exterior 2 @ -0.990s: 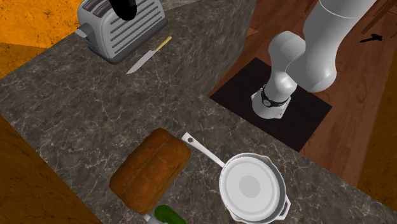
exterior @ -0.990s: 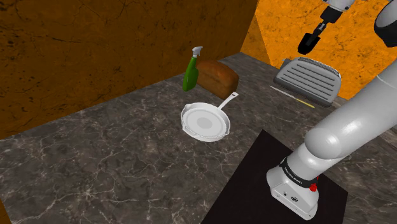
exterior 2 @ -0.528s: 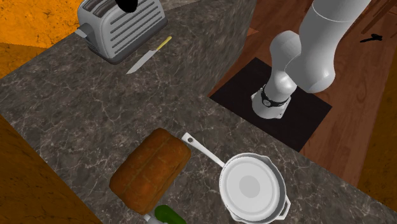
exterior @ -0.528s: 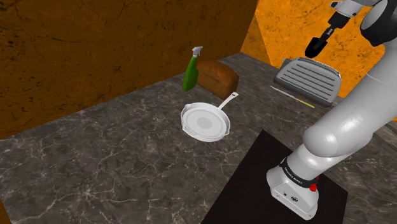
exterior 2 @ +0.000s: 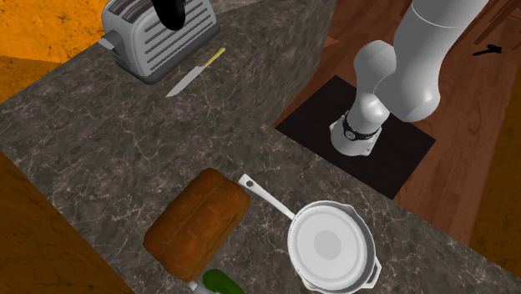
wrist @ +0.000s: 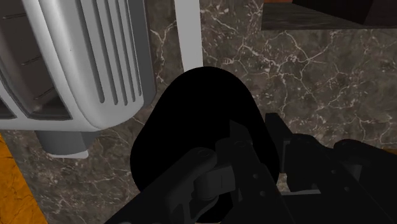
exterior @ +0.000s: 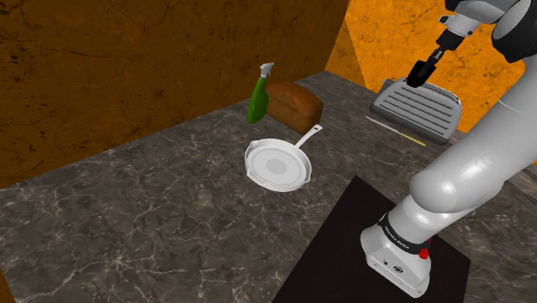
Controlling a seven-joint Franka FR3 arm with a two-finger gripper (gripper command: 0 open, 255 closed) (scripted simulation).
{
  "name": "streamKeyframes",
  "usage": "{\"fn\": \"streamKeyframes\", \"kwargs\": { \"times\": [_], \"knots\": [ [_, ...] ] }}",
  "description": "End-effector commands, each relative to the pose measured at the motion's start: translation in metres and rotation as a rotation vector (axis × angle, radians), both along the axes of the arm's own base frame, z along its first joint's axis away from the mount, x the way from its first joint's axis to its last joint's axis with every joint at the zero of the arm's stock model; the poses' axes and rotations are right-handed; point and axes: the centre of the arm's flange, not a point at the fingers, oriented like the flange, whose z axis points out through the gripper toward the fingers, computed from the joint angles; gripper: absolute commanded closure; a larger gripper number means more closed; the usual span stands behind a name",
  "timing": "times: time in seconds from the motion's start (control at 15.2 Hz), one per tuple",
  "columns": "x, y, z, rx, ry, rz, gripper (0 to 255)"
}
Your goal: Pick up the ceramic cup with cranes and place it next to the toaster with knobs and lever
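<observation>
Pincer [exterior: 429, 62] clamped on black cup [wrist: 194, 124], held in the air by the grey toaster [wrist: 70, 63]. Wrist view puts the cup over the knife [exterior 2: 194, 73] blade on the worktop [exterior 2: 125, 150]; second exterior view has it overlapping the toaster top. Shoulder view adds pan [exterior: 277, 164], loaf [exterior: 294, 105] and green spray bottle [exterior: 257, 102], well apart from it.

The cup [wrist: 197, 127] is plain black, the toaster [wrist: 70, 57] ribbed grey, the counter [wrist: 286, 70] dark with white veins.
</observation>
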Motion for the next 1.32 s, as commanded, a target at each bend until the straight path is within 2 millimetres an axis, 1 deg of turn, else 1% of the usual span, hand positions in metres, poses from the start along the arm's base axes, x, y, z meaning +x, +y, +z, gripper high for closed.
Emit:
{"fn": "streamKeyframes", "kwargs": {
  "times": [0.0,1.25],
  "knots": [
    [0.0,0.001,-0.009,-0.001,-0.001,0.0,255],
    [0.0,0.001,-0.11,-0.001,-0.001,0.0,255]
  ]
}}
